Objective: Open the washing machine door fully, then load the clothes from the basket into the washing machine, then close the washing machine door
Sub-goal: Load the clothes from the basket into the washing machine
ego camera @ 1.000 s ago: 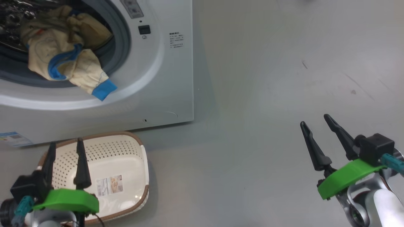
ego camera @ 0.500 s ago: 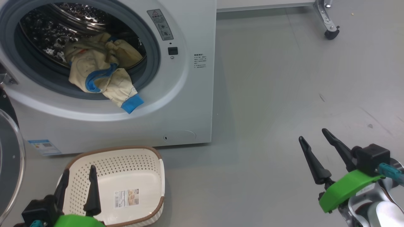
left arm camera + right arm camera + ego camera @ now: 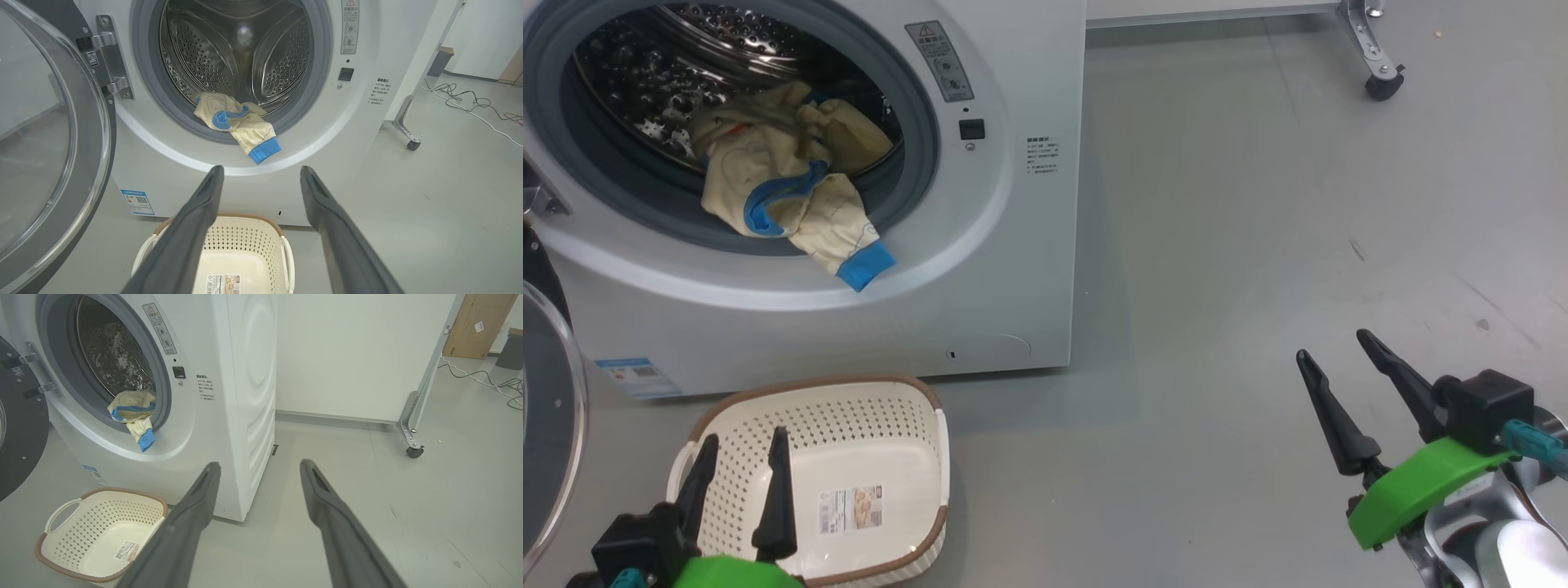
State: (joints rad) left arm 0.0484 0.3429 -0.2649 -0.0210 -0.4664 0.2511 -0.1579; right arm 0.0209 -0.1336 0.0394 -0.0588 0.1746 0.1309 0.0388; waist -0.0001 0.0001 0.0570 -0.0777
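Note:
The white washing machine stands with its door swung open to the left. The clothes lie at the drum's mouth, and a blue-cuffed sleeve hangs out over the grey gasket. On the floor in front sits the basket, with no garments inside and a label on its bottom. My left gripper hovers open above the basket, its fingers pointing toward the machine. My right gripper is open over bare floor, well to the right of the machine.
A metal frame leg with a caster stands behind and to the right of the machine. Cables trail across the floor farther back. Grey floor stretches open to the right. A white wall is behind.
The head camera has tilted up, so more of the drum and the door edge show. The left gripper sits slightly higher in view than half a second ago. Clothes and basket have not moved.

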